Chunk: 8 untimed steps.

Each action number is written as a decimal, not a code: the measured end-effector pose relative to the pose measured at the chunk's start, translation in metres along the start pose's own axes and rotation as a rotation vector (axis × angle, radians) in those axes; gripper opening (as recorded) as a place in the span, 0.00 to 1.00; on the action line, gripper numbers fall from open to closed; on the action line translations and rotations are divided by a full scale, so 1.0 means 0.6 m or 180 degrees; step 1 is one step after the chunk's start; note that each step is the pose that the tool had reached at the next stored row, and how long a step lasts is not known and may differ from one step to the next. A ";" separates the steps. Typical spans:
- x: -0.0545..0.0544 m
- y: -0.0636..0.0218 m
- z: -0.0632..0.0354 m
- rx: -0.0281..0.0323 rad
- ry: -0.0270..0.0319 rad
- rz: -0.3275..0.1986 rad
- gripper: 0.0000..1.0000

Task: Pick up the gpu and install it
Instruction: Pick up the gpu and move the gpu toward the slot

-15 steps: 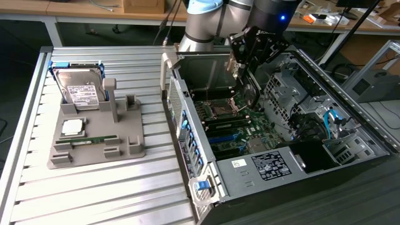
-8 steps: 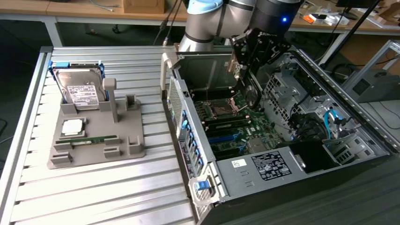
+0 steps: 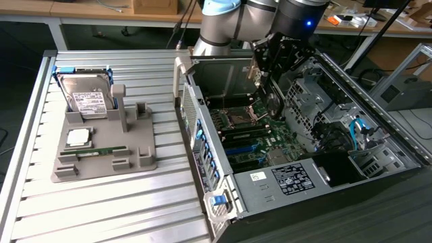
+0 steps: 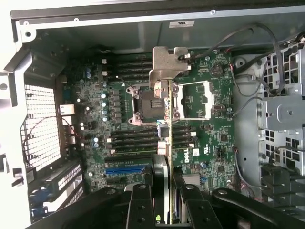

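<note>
wrist view: gripper [image 4: 167, 202] clamped on the gpu [image 4: 167, 71], held edge-on above the motherboard [image 4: 209, 138] inside the case [image 4: 143, 21], probably so its connector edge faces the slots [image 4: 124, 169]

The claw [image 3: 272, 93] holds the gpu [image 3: 257, 73] inside the open computer case [image 3: 194, 104], above the motherboard [image 3: 246, 134].

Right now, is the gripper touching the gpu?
Touching. The wrist view shows the gpu edge-on, its near end clamped in the gripper.
</note>
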<state>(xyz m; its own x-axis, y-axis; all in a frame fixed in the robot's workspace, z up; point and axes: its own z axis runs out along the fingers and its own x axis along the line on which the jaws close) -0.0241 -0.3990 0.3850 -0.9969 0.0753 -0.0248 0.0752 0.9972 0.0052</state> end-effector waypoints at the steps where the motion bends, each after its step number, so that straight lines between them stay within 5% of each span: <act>1: -0.001 0.000 0.001 0.0001 0.0000 0.0000 0.27; 8: -0.007 0.000 0.005 0.0006 -0.0001 0.0000 0.27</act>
<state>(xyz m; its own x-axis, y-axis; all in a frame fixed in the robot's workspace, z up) -0.0200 -0.3990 0.3823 -0.9969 0.0752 -0.0250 0.0752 0.9972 0.0032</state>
